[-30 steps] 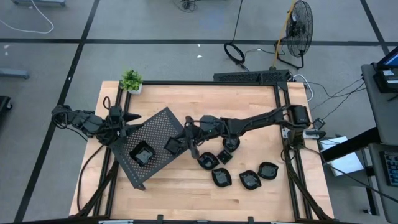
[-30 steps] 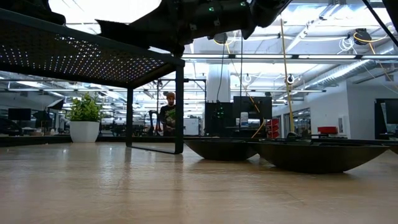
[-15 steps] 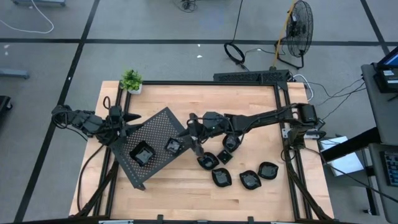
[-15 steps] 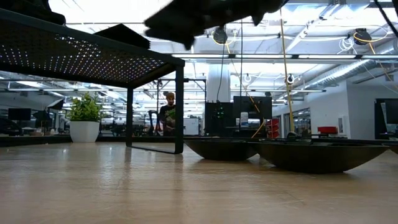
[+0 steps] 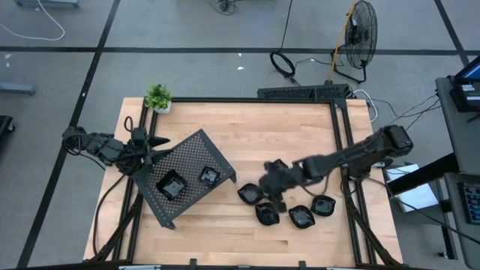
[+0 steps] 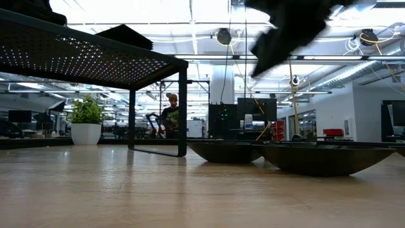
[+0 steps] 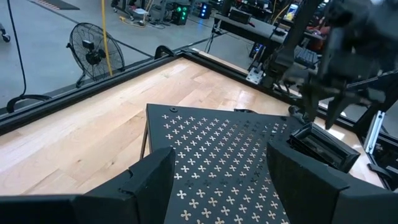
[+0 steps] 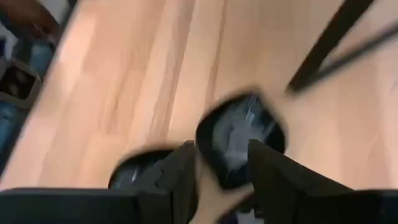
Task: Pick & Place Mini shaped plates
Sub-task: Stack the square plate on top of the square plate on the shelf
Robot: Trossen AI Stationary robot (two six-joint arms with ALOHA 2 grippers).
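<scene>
Overhead, right gripper (image 5: pixel 274 184) hovers above loose mini plates (image 5: pixel 248 194), fingers spread.

The table (image 5: pixel 247 127) is pale wood with a fine straight grain, edged by a black frame. The perforated tray (image 5: pixel 187 157) near its left edge is dark charcoal, dotted all over with small cross-shaped holes. Two glossy black plates (image 5: pixel 172 185) sit on it; more black plates (image 5: pixel 302 217) lie to the right of the tray. The plant (image 5: pixel 157 95) at the back-left corner is green in a white pot.
</scene>
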